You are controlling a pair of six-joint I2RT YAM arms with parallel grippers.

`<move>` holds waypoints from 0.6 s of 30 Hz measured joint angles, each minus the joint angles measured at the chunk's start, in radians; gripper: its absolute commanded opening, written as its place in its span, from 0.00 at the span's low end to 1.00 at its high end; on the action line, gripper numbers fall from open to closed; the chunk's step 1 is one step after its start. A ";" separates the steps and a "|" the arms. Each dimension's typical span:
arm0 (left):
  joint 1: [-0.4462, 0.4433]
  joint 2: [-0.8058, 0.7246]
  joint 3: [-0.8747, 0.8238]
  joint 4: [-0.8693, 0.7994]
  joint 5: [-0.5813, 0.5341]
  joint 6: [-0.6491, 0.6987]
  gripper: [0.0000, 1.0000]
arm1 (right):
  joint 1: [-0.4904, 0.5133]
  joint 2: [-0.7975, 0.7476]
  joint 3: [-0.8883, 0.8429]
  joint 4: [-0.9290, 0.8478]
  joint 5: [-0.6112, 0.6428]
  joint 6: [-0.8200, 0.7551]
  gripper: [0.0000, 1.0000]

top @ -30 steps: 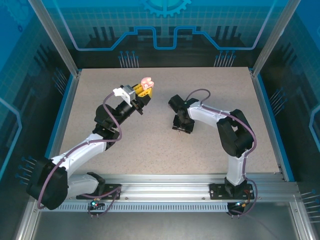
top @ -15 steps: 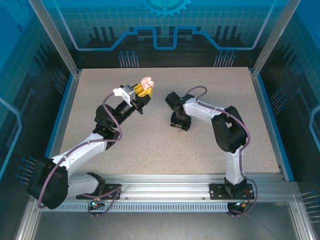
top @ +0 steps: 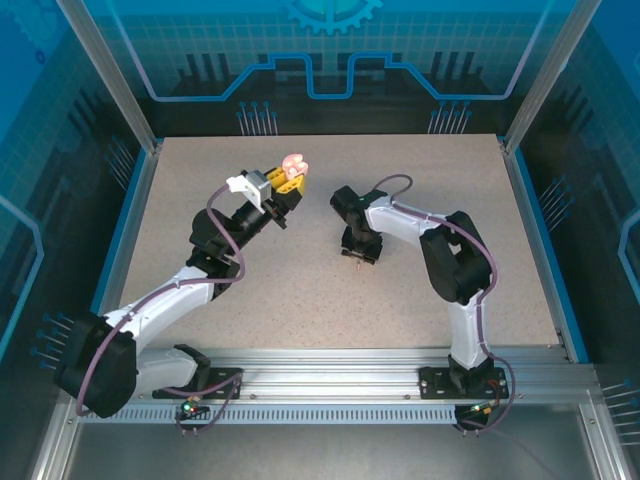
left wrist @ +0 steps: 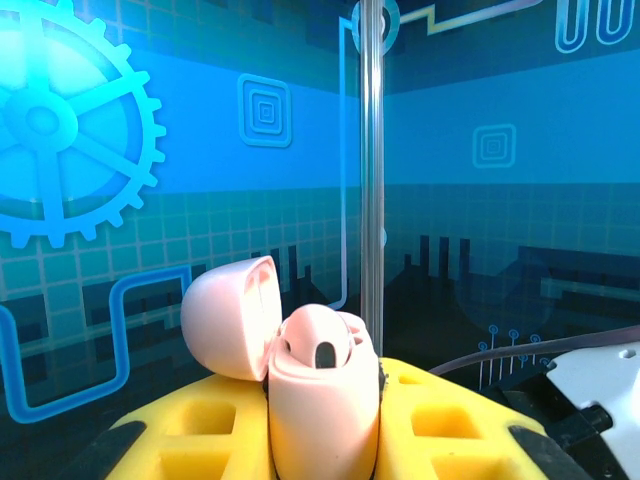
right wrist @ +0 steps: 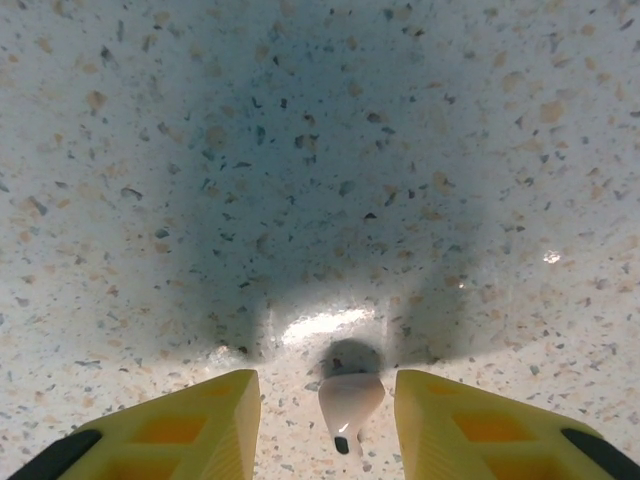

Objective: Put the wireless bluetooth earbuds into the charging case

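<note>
Earbud (right wrist: 350,402): pale, lain near the middle of the worktop (top: 300,290) | right gripper (top: 358,256): shifted slightly left, jaws narrowed around it, still apart, nothing gripped | left gripper (top: 290,178): clamped on the open pink charging case (left wrist: 320,400), held aloft | pick-up judged imminent

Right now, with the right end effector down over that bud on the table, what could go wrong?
1. The earbud is tiny and lies loose between the right end effector's open fingers, nearer one; a squeeze may flick it away.
2. The pink case is pinched aloft by the left end effector, lid open; a slightly misaligned bud could drop to the table.
</note>
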 measured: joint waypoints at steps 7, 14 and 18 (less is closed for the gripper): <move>0.000 0.000 0.000 0.000 0.000 0.000 0.00 | 0.000 0.003 -0.027 0.016 -0.005 -0.001 0.39; 0.000 0.000 0.000 0.000 -0.006 0.000 0.00 | 0.000 -0.003 -0.041 0.032 -0.006 -0.002 0.37; 0.000 0.000 0.000 0.000 -0.008 0.000 0.00 | -0.002 -0.008 -0.050 0.041 -0.007 -0.013 0.36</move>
